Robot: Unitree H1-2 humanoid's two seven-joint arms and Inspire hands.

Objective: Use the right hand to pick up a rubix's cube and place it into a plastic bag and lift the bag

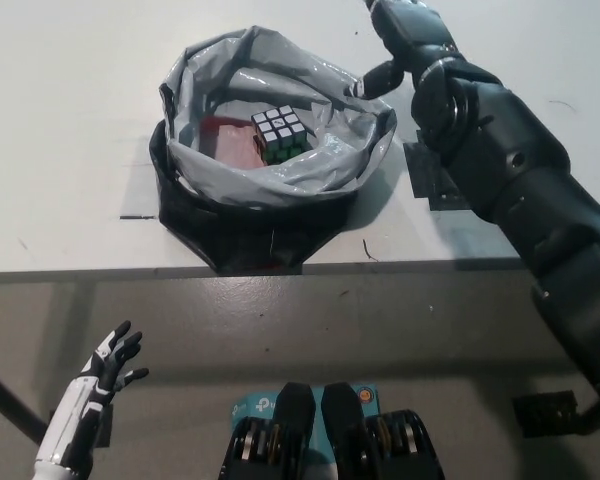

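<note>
So: cube (281, 134) sits inside the bag (220, 195), beside a reddish-brown item (236, 146), roughly mid-opening, a bit toward the near side. Placing step looks done, judging by how things lie. Bag itself stands on the table (70, 120) near the front edge, rim rolled down, mouth wide open.

Right hand (408, 40) is outside the bag, at the far-right of the rim, just beside it and above table level. It holds nothing; fingers look loosely curled, not clenched. One fingertip is near the rim's right lip; can't tell if touching.

Left hand (108, 362) idles low at lower left, below the table edge, fingers spread, holding nothing.

Step in hand, imo: lift the bag. Next move calls for the right hand to come down on the rim's right side, pinch a fold of plastic, then raise straight up.

Watch: rim is floppy, no handle visible, so a thin pinch may slip. Cube + other item add weight, and the bag may tilt on lift.
</note>
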